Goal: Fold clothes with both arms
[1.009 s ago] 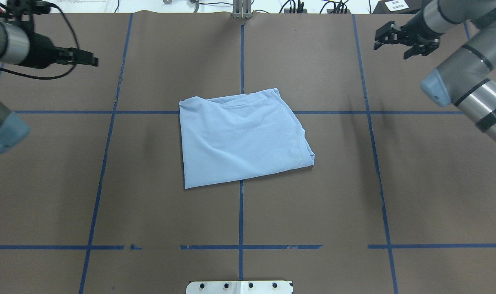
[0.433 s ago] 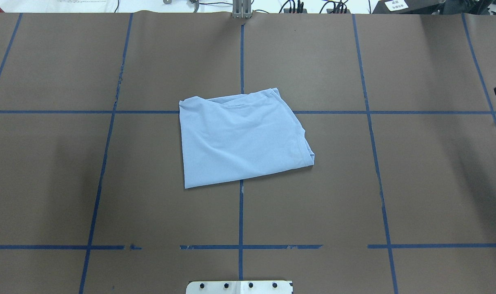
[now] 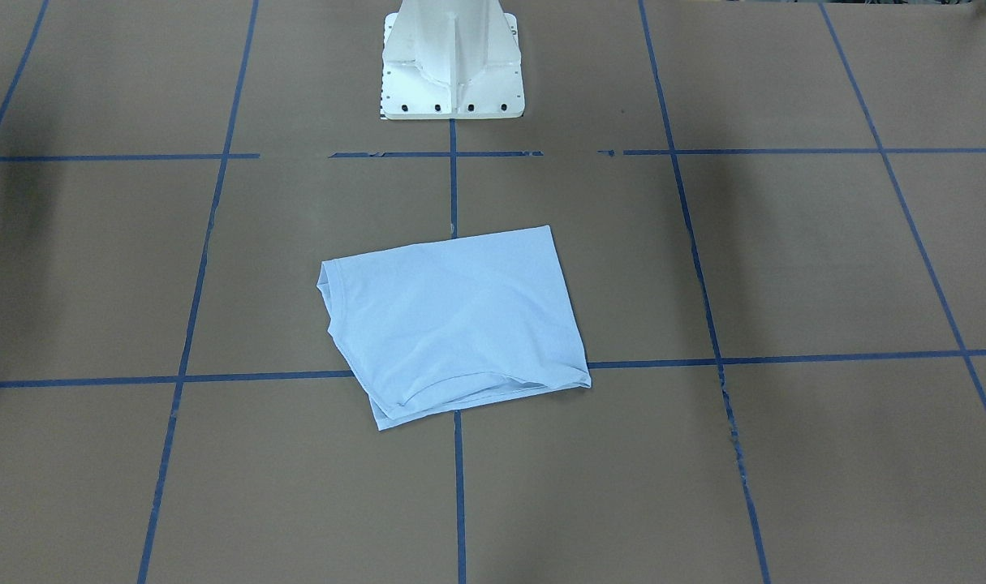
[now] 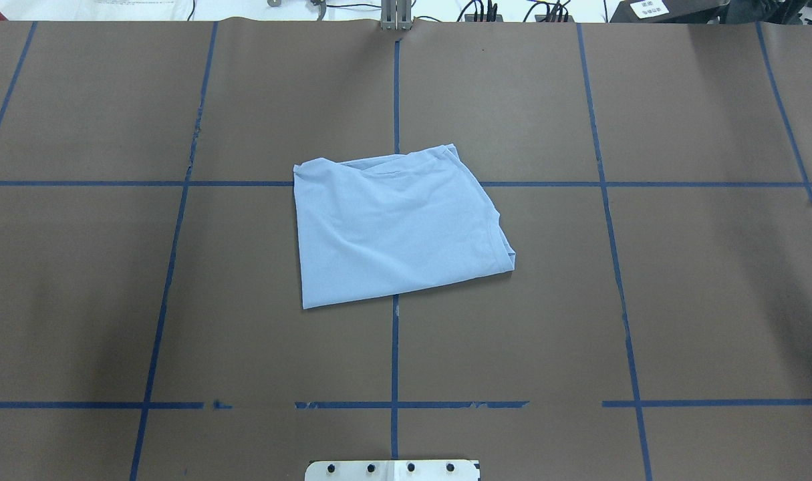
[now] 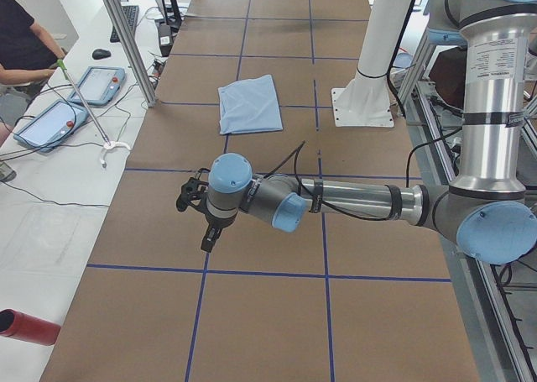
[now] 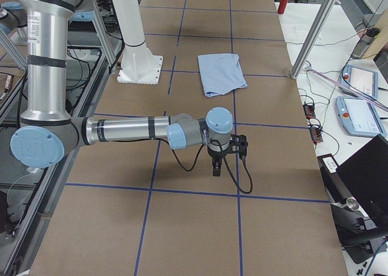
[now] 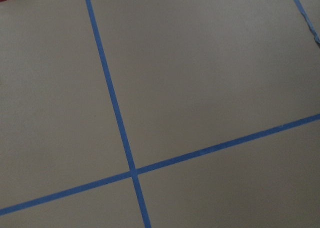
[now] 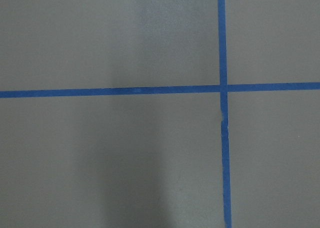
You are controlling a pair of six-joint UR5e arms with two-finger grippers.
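The clothes are one light blue T-shirt (image 4: 395,227), folded into a rough rectangle at the middle of the brown table (image 4: 680,267). It also shows in the front view (image 3: 452,320) and in both side views (image 5: 249,105) (image 6: 221,73). Neither arm touches it. My left arm stretches low over the table's left end, its gripper (image 5: 206,241) pointing down, far from the shirt. My right gripper (image 6: 216,167) hangs likewise over the right end. Both grippers are open. Both wrist views hold little but brown paper and blue tape.
The white pedestal base (image 3: 450,65) stands behind the shirt on the robot's side. Blue tape lines (image 4: 394,347) grid the table. A side bench holds tablets (image 5: 50,122), a seated person (image 5: 25,46) and a red cylinder (image 5: 25,327). Metal posts (image 6: 318,30) rise at the table's edge.
Both arms, seen a second ago at the far corners of the overhead view, have swung out of that view. The shirt has not moved.
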